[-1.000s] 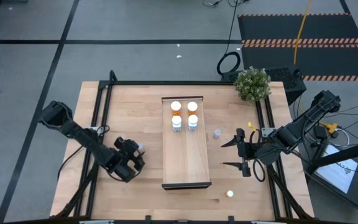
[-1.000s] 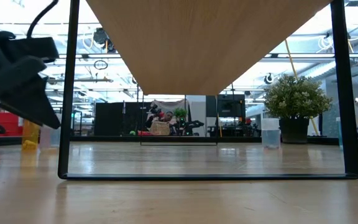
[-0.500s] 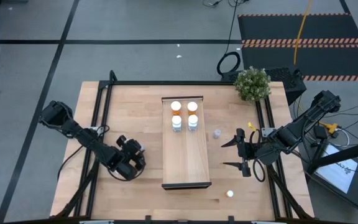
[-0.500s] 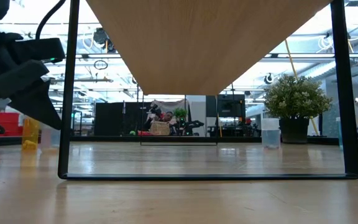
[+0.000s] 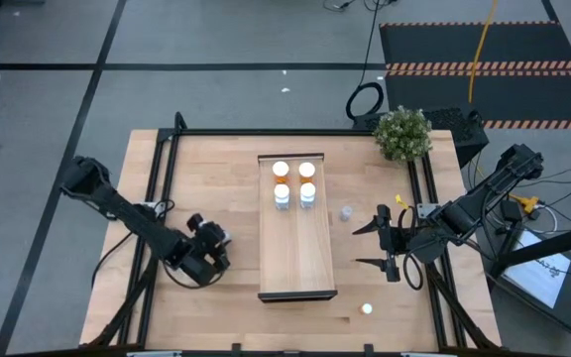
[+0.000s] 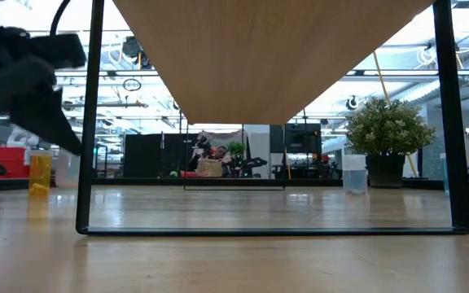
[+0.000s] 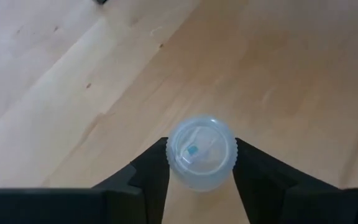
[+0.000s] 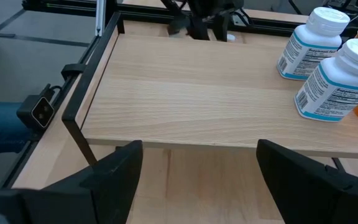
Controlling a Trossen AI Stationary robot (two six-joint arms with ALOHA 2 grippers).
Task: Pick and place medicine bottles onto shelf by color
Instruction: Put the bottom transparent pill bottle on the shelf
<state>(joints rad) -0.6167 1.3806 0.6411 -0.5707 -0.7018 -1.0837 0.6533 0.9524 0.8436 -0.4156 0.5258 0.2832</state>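
My left gripper (image 5: 212,250) is over the table left of the shelf, shut on a small pale blue-white bottle (image 7: 202,152); in the low view it hangs dark at upper left (image 6: 31,81). The shelf (image 5: 297,258) is a long light-wood board raised on a black frame (image 6: 84,122). On its far half stand two orange bottles (image 5: 281,170) and two white-and-blue bottles (image 5: 307,193). A clear bottle (image 5: 346,212) and a white-capped one (image 5: 367,308) stand on the table right of the shelf. My right gripper (image 5: 370,245) waits open beside the shelf's right side. My left gripper pinches the pale bottle between its two fingers (image 7: 151,171), one on each side of its round body just below the ribbed end (image 7: 202,146) that faces the wrist camera. The fingers come from above, slanting down. The bottle is upright and off the table.
A potted plant (image 5: 402,134) stands at the far right corner. The shelf's near half (image 8: 216,118) is bare wood. Black frame rails (image 5: 157,188) run along the table's left and right sides. A small yellow object (image 5: 400,201) lies near the right rail.
My left gripper has closed its fingers on the pale bottle. The right arm has kept still.
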